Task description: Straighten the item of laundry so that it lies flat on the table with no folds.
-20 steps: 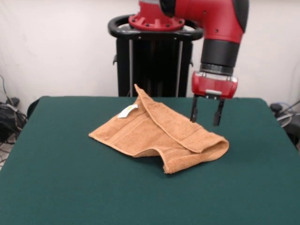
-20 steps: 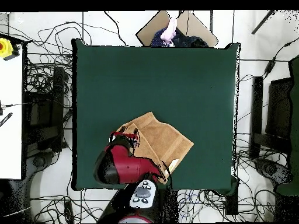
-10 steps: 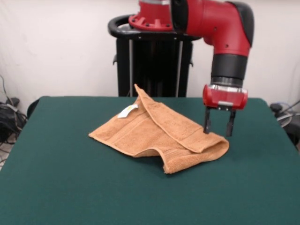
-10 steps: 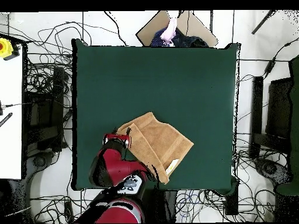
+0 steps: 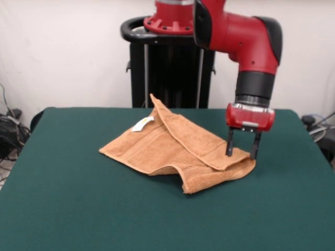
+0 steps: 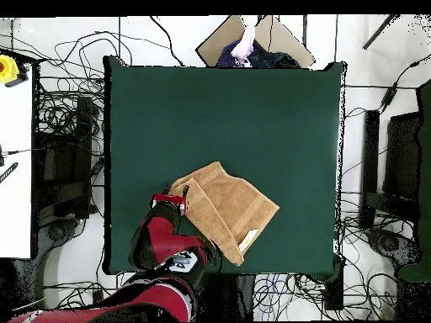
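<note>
Black cables point(image 6: 59, 101) are sprawling over the pale floor point(image 6: 353, 50) all around the table. A white bench point(image 6: 15, 160) is standing off one side, carrying a yellow box with a red button point(image 6: 8, 67) at its corner. A brown cardboard sheet point(image 6: 278, 38) is lying past the far edge, where pink and dark cloths are showing.

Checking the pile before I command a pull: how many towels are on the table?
1: a folded towel on the table, its right corner under the open tool.

the arm point(image 6: 168, 244) hides the towel's point(image 6: 226, 202) near-left corner from overhead; fold conceals its underside.
</note>
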Robot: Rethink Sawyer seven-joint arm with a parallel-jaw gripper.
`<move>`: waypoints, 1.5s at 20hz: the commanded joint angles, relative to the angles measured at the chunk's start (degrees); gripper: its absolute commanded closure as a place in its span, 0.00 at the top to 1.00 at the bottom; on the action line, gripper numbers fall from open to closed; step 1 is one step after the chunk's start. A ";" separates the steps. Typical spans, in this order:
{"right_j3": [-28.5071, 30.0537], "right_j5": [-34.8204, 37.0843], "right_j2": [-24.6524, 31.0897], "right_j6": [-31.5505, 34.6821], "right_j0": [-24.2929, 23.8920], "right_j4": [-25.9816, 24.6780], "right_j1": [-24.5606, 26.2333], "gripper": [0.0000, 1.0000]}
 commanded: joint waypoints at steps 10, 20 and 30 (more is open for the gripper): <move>2.43 3.70 -10.18 0.53 18.49 33.68 4.61 1.00; -0.43 12.98 -19.93 -5.49 28.06 38.18 12.69 1.00; -5.13 5.96 -13.85 5.76 16.36 16.65 11.06 1.00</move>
